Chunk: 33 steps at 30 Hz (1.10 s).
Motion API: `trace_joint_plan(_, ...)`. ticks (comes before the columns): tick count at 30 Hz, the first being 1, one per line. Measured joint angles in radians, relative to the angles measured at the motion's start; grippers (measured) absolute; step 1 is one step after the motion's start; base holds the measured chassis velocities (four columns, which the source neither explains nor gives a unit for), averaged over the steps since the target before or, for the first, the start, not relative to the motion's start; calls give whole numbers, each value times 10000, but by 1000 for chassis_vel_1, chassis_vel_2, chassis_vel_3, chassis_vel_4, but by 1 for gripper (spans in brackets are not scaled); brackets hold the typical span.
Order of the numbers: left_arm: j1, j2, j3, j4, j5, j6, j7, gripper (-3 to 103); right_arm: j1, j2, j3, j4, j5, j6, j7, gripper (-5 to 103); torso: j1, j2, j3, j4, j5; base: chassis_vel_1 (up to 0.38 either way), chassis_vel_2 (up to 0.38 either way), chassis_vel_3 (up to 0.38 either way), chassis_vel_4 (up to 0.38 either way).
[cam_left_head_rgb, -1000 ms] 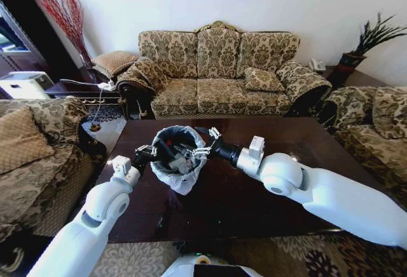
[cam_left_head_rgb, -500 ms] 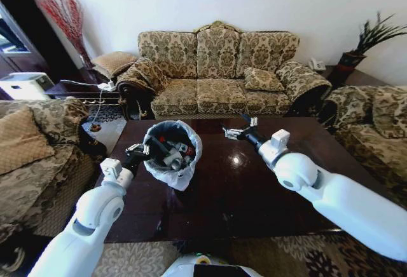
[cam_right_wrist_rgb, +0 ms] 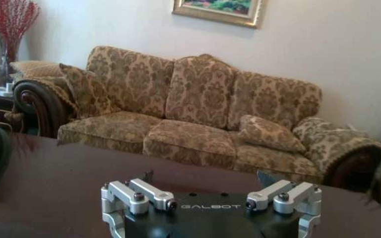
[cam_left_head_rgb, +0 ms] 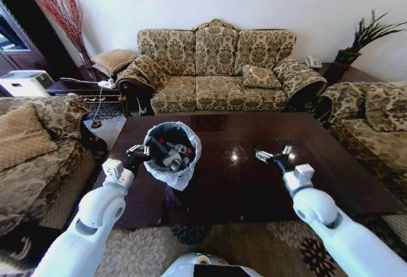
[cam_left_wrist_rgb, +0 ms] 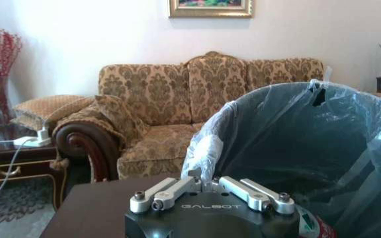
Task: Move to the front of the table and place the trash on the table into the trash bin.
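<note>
The trash bin [cam_left_head_rgb: 170,155], round and lined with a translucent white bag, is held up over the left part of the dark glossy table [cam_left_head_rgb: 241,191]. Inside it lies the trash [cam_left_head_rgb: 172,153]: white scraps and a small bottle with a red label [cam_left_wrist_rgb: 315,229]. My left gripper [cam_left_head_rgb: 142,154] is shut on the bin's left rim; the left wrist view shows the bag's wall [cam_left_wrist_rgb: 289,144] close in front of it. My right gripper [cam_left_head_rgb: 271,157] hovers open and empty over the table's right half, well apart from the bin, with its fingertips [cam_right_wrist_rgb: 265,176] spread wide.
A patterned sofa [cam_left_head_rgb: 216,67] stands beyond the table's far edge. Armchairs flank it at the left [cam_left_head_rgb: 32,143] and the right [cam_left_head_rgb: 375,108]. A small dark side table [cam_left_head_rgb: 79,86] with a power strip sits at the back left, and a plant [cam_left_head_rgb: 362,39] at the back right.
My right gripper has drawn back from over the bin, moving right and toward the table's near side, open and empty. The left gripper keeps its hold on the bin's rim.
</note>
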Motion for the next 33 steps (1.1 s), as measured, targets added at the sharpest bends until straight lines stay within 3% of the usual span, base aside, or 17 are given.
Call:
trace_joint_plan(5, 82, -103, -65, -53, -1, -75, -53, 1, -336, 276, 373, -101, -173, 110, -35, 100, 5, -1, 3, 0, 15, 338, -286, -348, 308)
trace_joint_plan(7, 112, -119, -94, -58, -6, -129, -110, 1, -414, 321, 441, -75, -187, 114, -36, 100, 6, -1, 3, -3, -9, 333, -350, -325, 340)
trace_joint_plan(10, 121, -120, -115, -79, -12, -153, -181, 1, -459, 375, 453, -15, -232, 114, -33, 100, 3, -1, 3, 3, 13, 334, -348, -327, 343)
trace_joint_plan(23, 264, -236, -238, -122, 37, -327, -509, 1, -640, 754, 224, -1, -778, 526, -323, 100, -3, 1, 0, -3, 4, 329, -344, -327, 316)
trace_joint_plan(26, 320, -377, -308, -93, 335, -327, -588, 1, -612, 782, 207, -41, -805, 527, -325, 100, -6, 5, -3, -1, 3, 142, -123, -135, 156)
trace_joint_plan(29, 552, -650, -566, 26, 1338, -361, -410, 1, -512, 792, 191, -125, -835, 529, -291, 100, 9, -3, 6, -1, 6, 22, -30, -12, 20)
trace_joint_plan(33, 914, -659, -891, -145, 1592, -279, -137, 1, -426, 796, 189, -221, -843, 534, -242, 100, 24, -9, 12, 2, 6, -32, 63, 71, -29)
